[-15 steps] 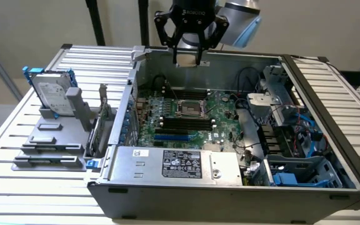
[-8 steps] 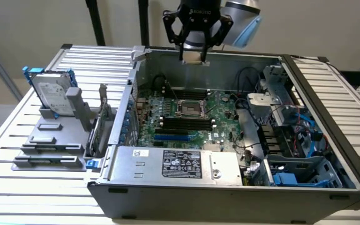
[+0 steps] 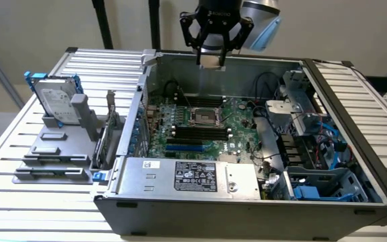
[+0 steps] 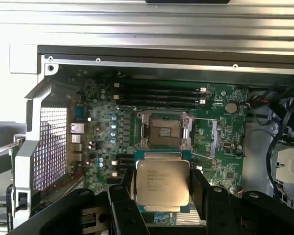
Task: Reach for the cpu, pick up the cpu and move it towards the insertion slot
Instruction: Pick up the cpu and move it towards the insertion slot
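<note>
The black pincer (image 3: 211,59) is clamped on the small flat square silvery-grey cpu (image 4: 162,184), held level and clear of the board. Below and just ahead of it lies the shiny-framed, dark-centred square insertion slot (image 4: 165,129), uncovered to receive the chip.

Open air betw. tool (image 3: 211,61), clamped on cpu (image 4: 162,182), and insertion slot (image 3: 203,116); slot's top uncovered, approach from above free. Obstacles round slot: black memory slots (image 3: 199,133) just beside it, cable bundles (image 3: 269,80) and drive cage (image 3: 300,88) on exterior view's right, case wall (image 3: 138,108) on its left. Power supply (image 3: 190,177) closes near side of case.
</note>
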